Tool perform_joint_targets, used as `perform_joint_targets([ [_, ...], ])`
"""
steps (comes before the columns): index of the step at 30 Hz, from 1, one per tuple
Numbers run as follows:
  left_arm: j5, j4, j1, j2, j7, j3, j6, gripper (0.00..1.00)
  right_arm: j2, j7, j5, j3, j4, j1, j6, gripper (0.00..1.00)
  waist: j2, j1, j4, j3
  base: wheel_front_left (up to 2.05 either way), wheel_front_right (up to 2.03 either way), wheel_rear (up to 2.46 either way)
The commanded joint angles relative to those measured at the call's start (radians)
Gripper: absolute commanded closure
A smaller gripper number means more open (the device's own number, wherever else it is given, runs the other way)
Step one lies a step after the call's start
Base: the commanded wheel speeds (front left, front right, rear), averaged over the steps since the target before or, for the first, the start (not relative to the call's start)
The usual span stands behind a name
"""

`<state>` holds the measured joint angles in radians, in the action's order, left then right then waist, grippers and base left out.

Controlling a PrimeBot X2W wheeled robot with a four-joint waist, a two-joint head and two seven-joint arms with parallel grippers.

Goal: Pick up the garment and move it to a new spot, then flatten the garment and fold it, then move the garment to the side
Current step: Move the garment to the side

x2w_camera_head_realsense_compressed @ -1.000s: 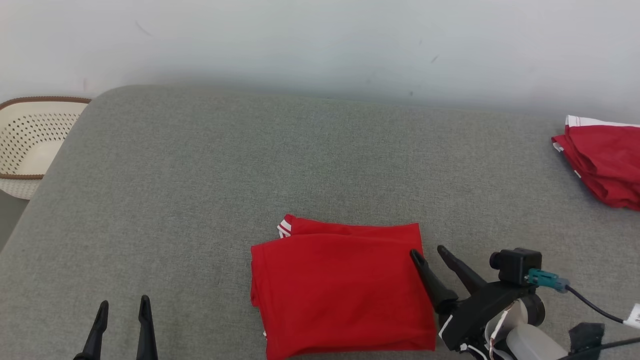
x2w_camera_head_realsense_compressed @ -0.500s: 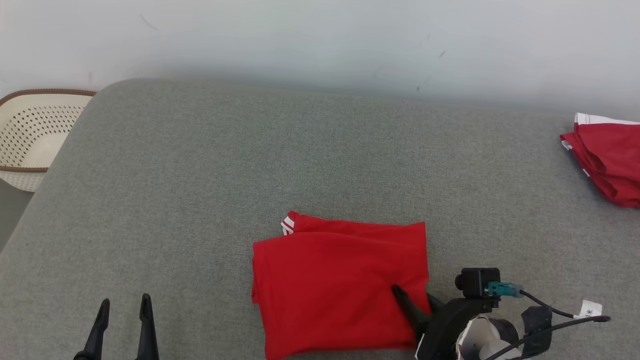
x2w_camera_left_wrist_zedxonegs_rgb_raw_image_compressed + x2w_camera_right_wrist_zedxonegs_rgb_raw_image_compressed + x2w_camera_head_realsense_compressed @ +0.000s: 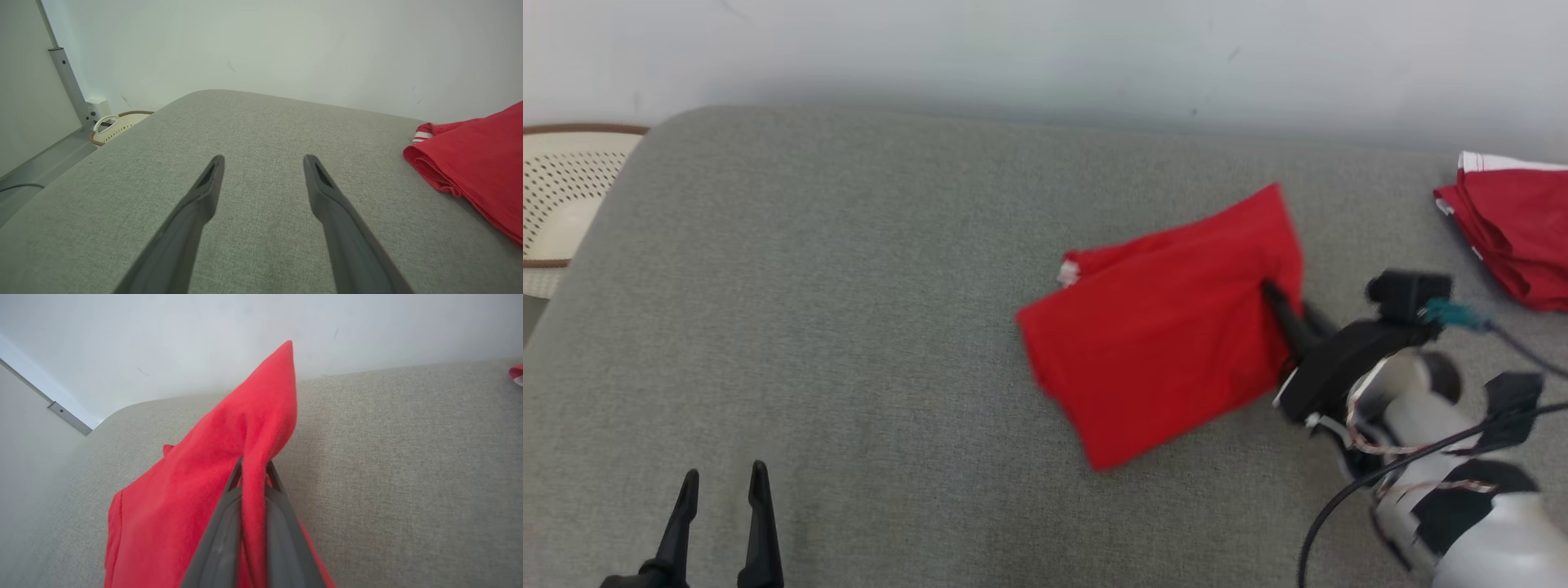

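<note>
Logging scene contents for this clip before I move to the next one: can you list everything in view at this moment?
folded garment: one, red with white trim, right of centre on the surface, its right edge pinched in the right gripper
second garment: one, red with white trim, folded at the far right edge of the surface
padded surface: one, grey, across the whole workspace
basket: one, cream, perforated, brown rim, beyond the surface's left end
wall: one, white, behind the surface
left gripper: one, dark, open, lower left, holding nothing
right gripper: one, dark, shut on the folded garment
</note>
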<state>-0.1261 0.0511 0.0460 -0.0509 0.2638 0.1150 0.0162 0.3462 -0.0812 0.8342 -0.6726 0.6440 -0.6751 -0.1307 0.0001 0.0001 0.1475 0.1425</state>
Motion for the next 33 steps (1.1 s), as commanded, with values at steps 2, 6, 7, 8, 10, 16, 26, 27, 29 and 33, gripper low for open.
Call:
perform_joint_targets([
  [2,0.0,-0.018,0.025,0.0,0.001,-0.002,0.002,0.0,0.032,-0.016,-0.003,0.007,0.026,-0.055,0.0,1.0,-0.0001,-0.0001,-0.026,0.049,0.0,0.0,0.0],
  [6,0.007,-0.037,0.044,0.0,0.001,-0.004,0.005,0.0,0.081,-0.028,-0.015,-0.001,0.053,-0.13,0.0,1.0,-0.0001,-0.0001,-0.056,0.098,0.0,0.0,0.0],
  [7,0.01,-0.044,0.05,0.0,0.001,-0.002,0.006,0.0,0.095,-0.027,-0.021,-0.007,0.056,-0.151,0.0,1.0,-0.0001,-0.0001,-0.066,0.112,0.0,0.0,0.0],
  [8,0.013,-0.048,0.057,0.0,0.001,-0.002,0.009,0.0,0.11,-0.027,-0.026,-0.013,0.06,-0.17,0.0,1.0,-0.0001,-0.0001,-0.076,0.123,0.0,0.0,0.0],
  [10,0.019,-0.064,0.068,0.0,0.001,0.0,0.014,0.0,0.136,-0.023,-0.037,-0.028,0.065,-0.21,0.0,1.0,-0.0001,-0.0001,-0.096,0.146,0.0,0.0,0.0],
  [16,0.04,-0.1,0.098,-0.007,0.001,0.011,0.028,0.0,0.223,0.002,-0.058,-0.084,0.074,-0.314,0.0,1.0,-0.0001,-0.0001,-0.139,0.19,0.0,0.0,0.0],
  [26,0.063,-0.162,0.112,-0.016,0.001,0.021,0.041,0.0,0.334,0.049,-0.057,-0.155,0.086,-0.443,0.0,1.0,-0.0001,-0.0001,-0.17,0.23,0.0,0.0,0.0],
  [27,0.064,-0.168,0.114,-0.018,0.001,0.022,0.043,0.0,0.345,0.056,-0.055,-0.162,0.086,-0.459,0.0,1.0,-0.0001,-0.0001,-0.172,0.235,0.0,0.0,0.0],
  [29,0.067,-0.185,0.12,-0.022,0.001,0.023,0.047,0.0,0.38,0.077,-0.044,-0.18,0.091,-0.502,0.0,1.0,-0.0001,-0.0001,-0.173,0.249,0.0,0.0,0.0],
  [33,0.073,-0.208,0.113,-0.023,0.001,0.021,0.049,0.0,0.434,0.11,-0.021,-0.201,0.104,-0.542,0.0,1.0,-0.0001,-0.0001,-0.17,0.263,0.0,0.0,0.0],
])
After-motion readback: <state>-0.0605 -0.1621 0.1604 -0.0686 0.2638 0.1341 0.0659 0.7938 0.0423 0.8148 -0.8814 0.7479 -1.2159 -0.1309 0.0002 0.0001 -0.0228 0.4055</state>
